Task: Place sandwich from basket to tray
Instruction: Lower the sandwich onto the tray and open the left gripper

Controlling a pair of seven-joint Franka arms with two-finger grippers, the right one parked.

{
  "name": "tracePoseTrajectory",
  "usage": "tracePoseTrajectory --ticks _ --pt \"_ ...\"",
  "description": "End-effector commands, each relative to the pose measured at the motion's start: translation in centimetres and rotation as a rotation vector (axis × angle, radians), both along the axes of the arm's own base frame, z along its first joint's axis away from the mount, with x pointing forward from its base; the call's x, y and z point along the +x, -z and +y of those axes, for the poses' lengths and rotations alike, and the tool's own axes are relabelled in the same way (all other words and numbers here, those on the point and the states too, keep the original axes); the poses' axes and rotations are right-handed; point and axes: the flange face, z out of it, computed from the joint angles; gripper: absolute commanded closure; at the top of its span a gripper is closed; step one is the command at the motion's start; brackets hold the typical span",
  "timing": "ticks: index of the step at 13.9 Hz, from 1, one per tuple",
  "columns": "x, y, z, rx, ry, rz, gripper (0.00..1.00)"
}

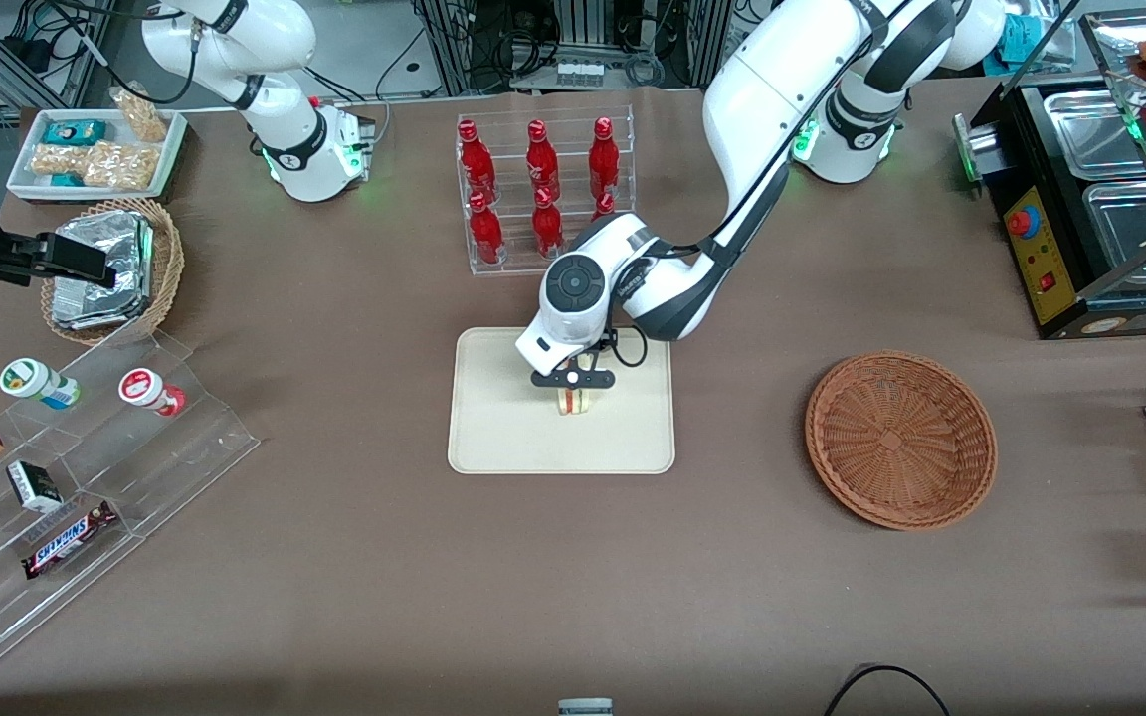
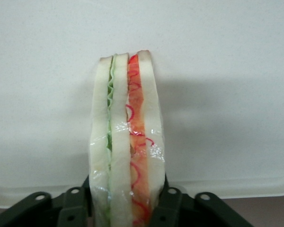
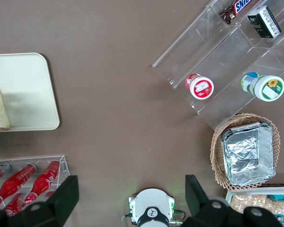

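Tool [image 1: 573, 390] of the working arm is opening around the sandwich [image 1: 573, 401], and we find it low over the middle of the tray [image 1: 493, 438]. From the wrist camera we see the sandwich [image 2: 127, 142] standing on edge, its white bread, green layer and red layer running away from the tool, with a dark finger [image 2: 168, 201] beside each outer bread face. Directly under the tool lies the pale surface of the tray [image 2: 227, 71]; the wedge throws a shadow on it, yet we cannot tell whether its lower edge is touching the tray or is just above it. The basket [image 1: 900, 438] sits on the bench [image 1: 334, 597] well apart from the tool, toward the working arm's end, and we see nothing in it. We judge the carry to be finished and the placing step to be in hand. The next move, in our judgement, calls for a further parting of the fingers and a straight lift clear. We note one risk: a wedge released on its narrow edge may topple, which would still leave it on the tray, since bare tray surface surrounds the tool on every side.
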Motion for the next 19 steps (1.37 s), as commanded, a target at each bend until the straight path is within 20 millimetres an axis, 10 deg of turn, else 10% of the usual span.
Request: tracePoseTrajectory --ticks 1,6,10,15,19 --pt "1.2 -1.1 -0.6 -0.003 -0.019 -0.051 0.0" --pt "3.1 -4.6 0.6 -0.01 -0.053 -0.087 0.0" --pt "5.0 -11.4 5.7 0.102 -0.08 -0.054 0.0" --pt "7.8 -20.2 15.3 0.156 -0.05 0.032 0.0" --pt "10.8 -26.0 26.8 0.16 -0.003 0.088 0.0"
